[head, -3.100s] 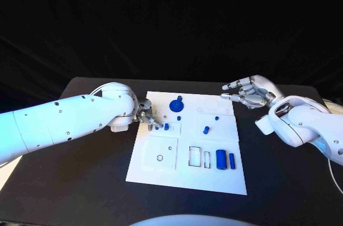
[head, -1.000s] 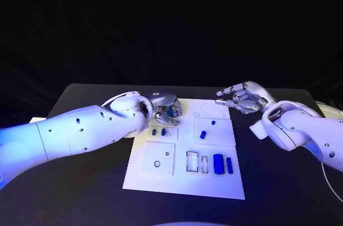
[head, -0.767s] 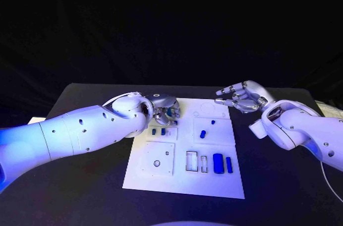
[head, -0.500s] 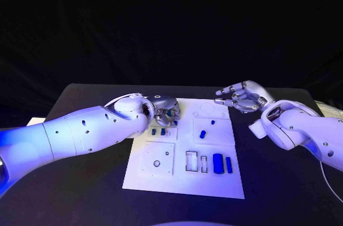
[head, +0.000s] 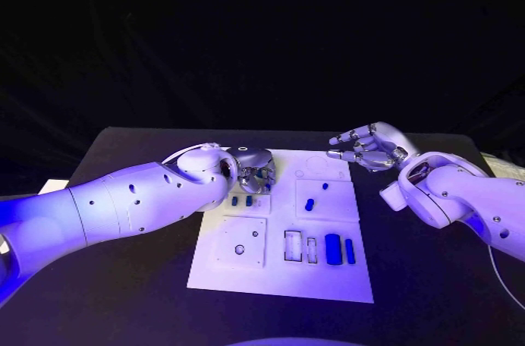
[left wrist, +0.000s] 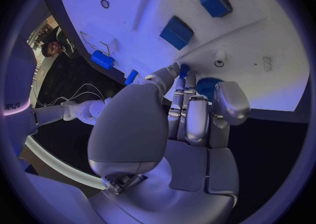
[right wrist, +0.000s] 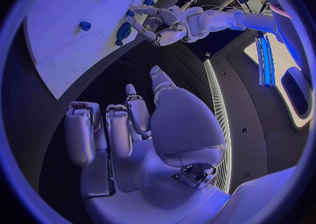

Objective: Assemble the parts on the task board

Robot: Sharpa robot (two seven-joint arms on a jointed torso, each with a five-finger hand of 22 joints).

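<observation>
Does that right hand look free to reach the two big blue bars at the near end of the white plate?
Probably yes. The right hand hovers empty beside the task board, and nothing lies between it and the blue bars; the left hand is busy farther away.

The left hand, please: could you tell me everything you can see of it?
The left hand is silver and metallic-looking, on a white arm. It is over the far left part of the white task board. In the left wrist view its fingers lie close together, reaching toward a round blue part. Whether they grip it I cannot tell.
</observation>
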